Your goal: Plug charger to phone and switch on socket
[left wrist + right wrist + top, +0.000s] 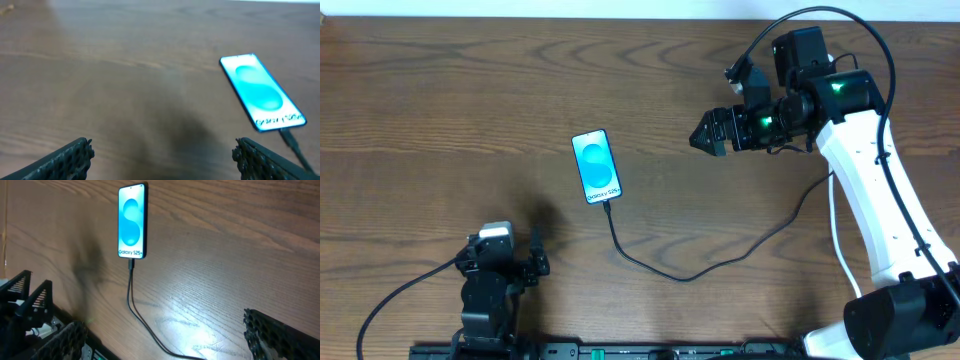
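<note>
Phone point(597, 166) lies screen-up mid-worktop point(440, 90), a little nearer the far edge. Charger point(650, 268) tip appears seated in the phone's near end; it trails off toward the right edge, passing under the right arm. Plug-in step judged done. Right gripper point(698, 138) hovers right of the phone, jaws wide, empty. Left gripper point(503, 262) by the near edge, jaws wide, empty. Socket not in any view; next move: locate it, switch it on
</note>
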`<state>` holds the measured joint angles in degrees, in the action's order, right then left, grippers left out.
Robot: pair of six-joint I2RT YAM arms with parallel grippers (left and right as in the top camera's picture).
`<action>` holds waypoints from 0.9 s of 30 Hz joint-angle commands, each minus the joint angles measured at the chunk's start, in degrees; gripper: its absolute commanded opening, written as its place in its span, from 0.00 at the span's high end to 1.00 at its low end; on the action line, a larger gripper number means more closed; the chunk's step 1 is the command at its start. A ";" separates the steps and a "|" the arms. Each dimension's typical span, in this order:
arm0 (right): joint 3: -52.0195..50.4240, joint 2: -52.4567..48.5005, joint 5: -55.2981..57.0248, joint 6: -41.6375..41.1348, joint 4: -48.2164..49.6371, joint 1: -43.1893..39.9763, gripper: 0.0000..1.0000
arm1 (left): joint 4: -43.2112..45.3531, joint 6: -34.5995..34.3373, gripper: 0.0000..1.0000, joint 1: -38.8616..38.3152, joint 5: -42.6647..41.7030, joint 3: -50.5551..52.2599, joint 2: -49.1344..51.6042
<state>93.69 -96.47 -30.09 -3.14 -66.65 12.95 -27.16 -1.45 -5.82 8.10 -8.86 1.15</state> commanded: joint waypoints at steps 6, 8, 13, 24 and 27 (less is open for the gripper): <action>0.26 0.79 -0.24 1.07 -0.55 0.28 0.01 | 0.07 -0.04 0.07 -0.31 0.72 1.14 0.59; 0.26 0.79 -0.22 1.07 -0.66 0.28 0.01 | 0.07 -0.07 0.07 -0.31 0.74 1.14 0.59; 0.26 0.79 -0.24 1.07 -0.63 0.28 0.01 | 0.07 -0.04 0.07 -0.31 0.72 1.14 0.59; 0.26 0.79 -0.22 1.07 -1.77 0.28 0.01 | 0.13 -0.04 0.06 -0.31 0.74 1.14 -0.35; 0.26 0.79 -0.24 1.07 -2.19 0.28 0.01 | 0.37 -0.04 0.07 -0.33 0.72 1.20 -1.07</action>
<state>93.69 -96.47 -30.09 -2.76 -68.42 12.95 -26.81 -1.45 -5.85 8.10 -8.78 1.08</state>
